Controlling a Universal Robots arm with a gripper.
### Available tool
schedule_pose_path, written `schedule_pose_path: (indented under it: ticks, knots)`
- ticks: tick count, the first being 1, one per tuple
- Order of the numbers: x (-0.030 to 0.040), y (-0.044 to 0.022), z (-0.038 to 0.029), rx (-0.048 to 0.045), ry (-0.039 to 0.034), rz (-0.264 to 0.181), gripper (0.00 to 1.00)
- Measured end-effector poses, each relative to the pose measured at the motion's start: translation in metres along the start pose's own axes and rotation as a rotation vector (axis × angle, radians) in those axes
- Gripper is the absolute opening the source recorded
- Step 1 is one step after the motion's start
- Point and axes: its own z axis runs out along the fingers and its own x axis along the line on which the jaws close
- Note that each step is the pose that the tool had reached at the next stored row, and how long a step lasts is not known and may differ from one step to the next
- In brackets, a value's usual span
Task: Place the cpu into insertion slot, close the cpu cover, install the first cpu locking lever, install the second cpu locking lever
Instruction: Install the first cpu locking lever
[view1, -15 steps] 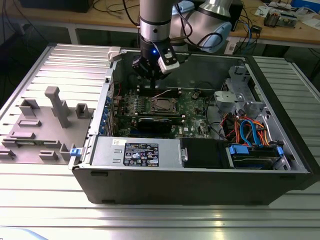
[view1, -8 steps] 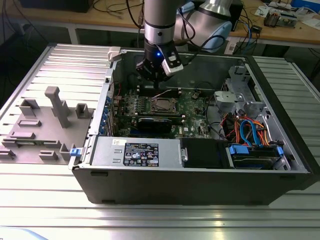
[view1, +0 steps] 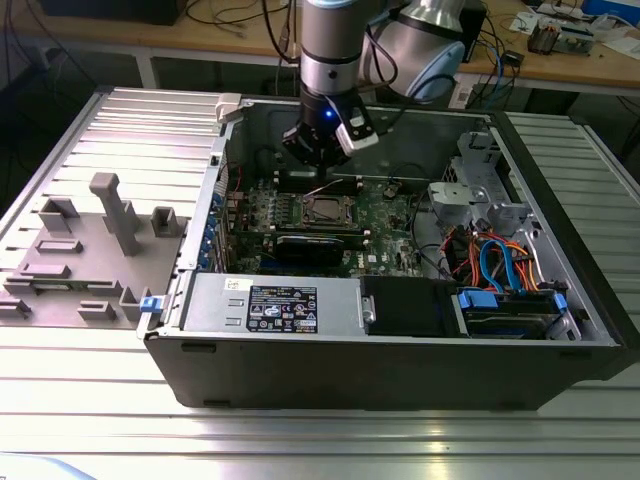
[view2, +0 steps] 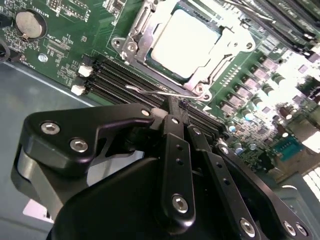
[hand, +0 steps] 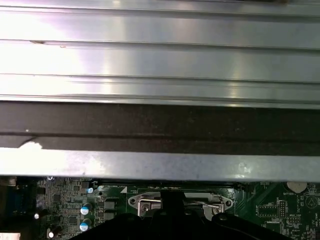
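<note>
Jaws pinched together on the wire locking lever (view2: 150, 92), just beside the closed cpu cover (view2: 145, 37) over the seated cpu (view2: 185, 40).

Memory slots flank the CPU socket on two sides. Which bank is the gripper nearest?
The bank beside the thin wire lever, in the second wrist view: the gripper hangs right at it. The other bank lies beyond the cpu.

black sticker with white print (view1: 283, 308) stuck on the grey metal box (view1: 205, 305) in the computer case (view1: 400, 375), words too small to be read, small white sticker (view1: 237, 285) beside it, tiny white letters printed on the green board (view2: 65, 47), not clear enough to be read
</note>
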Motion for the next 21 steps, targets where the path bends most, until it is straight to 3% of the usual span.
schedule_pose_path:
  ticks: [8,21]
  knots:
    - [-0.0084,0.0026,0.0037,0.0063,0.0003,-0.002,0.11]
    - [-0.0202,0.0021,0.0106,0.0067,0.0007,-0.009,0.11]
